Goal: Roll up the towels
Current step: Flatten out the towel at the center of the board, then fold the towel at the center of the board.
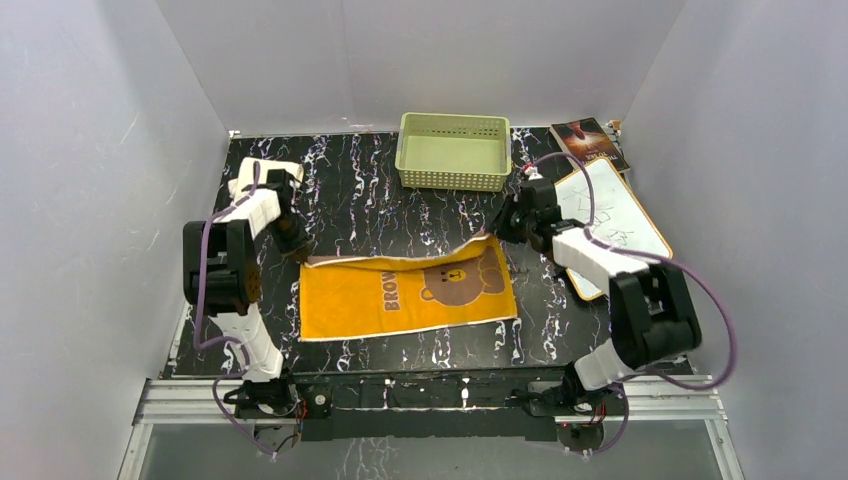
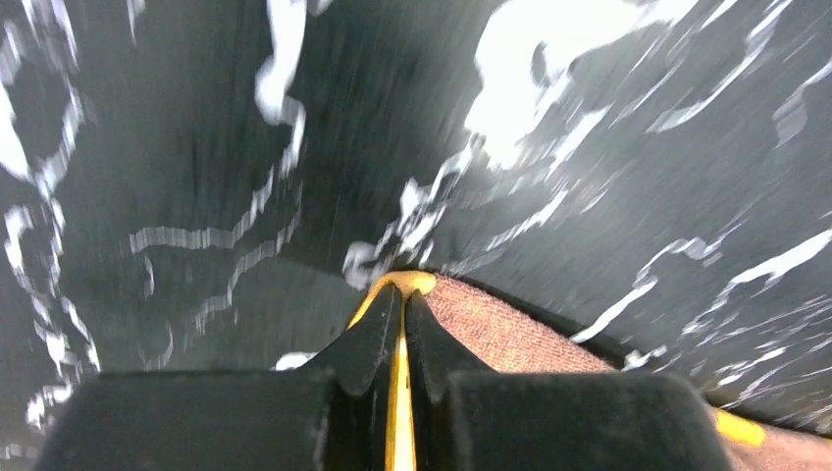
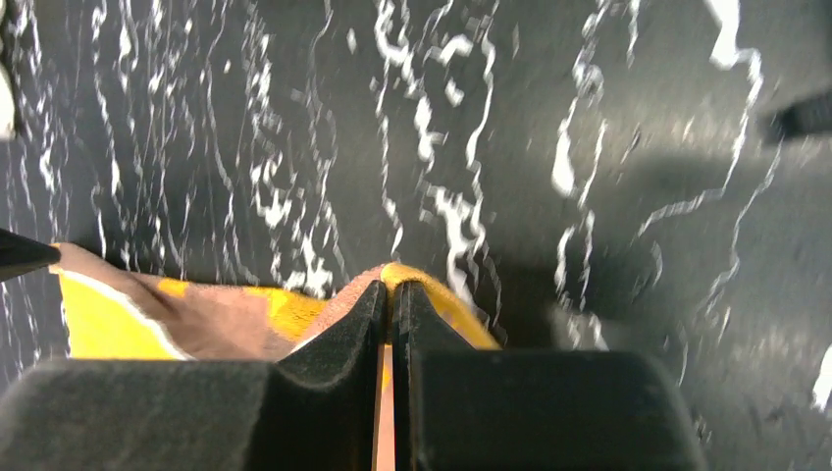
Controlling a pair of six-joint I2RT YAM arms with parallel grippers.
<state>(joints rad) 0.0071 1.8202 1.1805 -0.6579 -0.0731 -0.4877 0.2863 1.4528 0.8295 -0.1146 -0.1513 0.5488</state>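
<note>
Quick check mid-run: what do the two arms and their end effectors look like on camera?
Both the left arm and right arm alternate boxy black joint housings with white links. A purple cable runs along each. The left end effector and right end effector have matte black, wedge-shaped fingers. No markings visible.

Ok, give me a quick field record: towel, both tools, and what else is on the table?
towel: yellow towel with bear print, spread flat, not rolled
left tool: shut on its far left corner
right tool: shut on its far right corner
second towel: white, at far left of table
also on table: green basket at far edge, whiteboard and book at right
</note>
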